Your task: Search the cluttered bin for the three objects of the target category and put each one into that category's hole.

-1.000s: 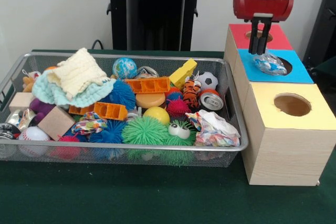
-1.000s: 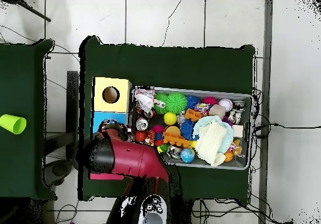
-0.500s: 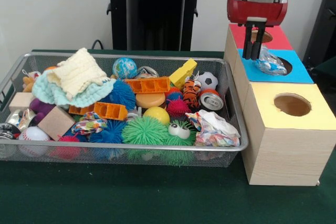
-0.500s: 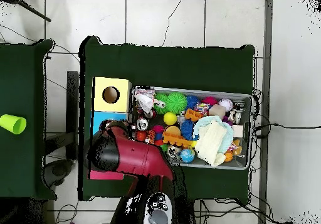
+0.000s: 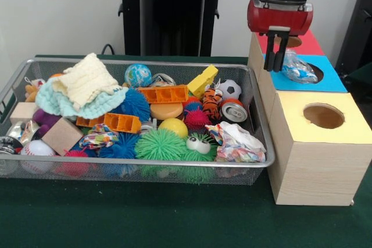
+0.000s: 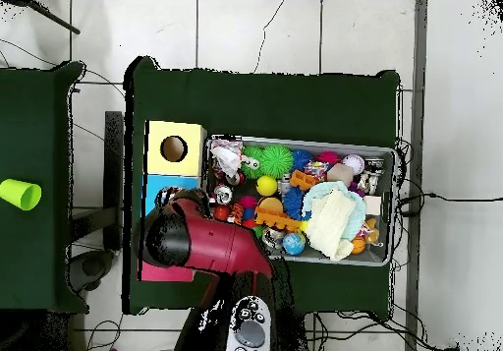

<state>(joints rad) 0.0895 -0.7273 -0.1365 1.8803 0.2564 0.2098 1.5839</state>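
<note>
No lettering, brand, number or sign can be read in either view. The crushed red-and-silver drink can (image 5: 233,110) in the silver wire-mesh bin (image 5: 261,121) has printing on its side — too small to make out — and the crumpled printed wrapper (image 5: 235,142) shows only blurred colour patches.

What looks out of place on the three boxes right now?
A crumpled clear plastic item sits on the blue top, resting at the rim of the hole rather than dropped inside. The claw hangs just beside it, apparently empty. Nothing sits on the yellow top; the arm partly hides the red top.
</note>
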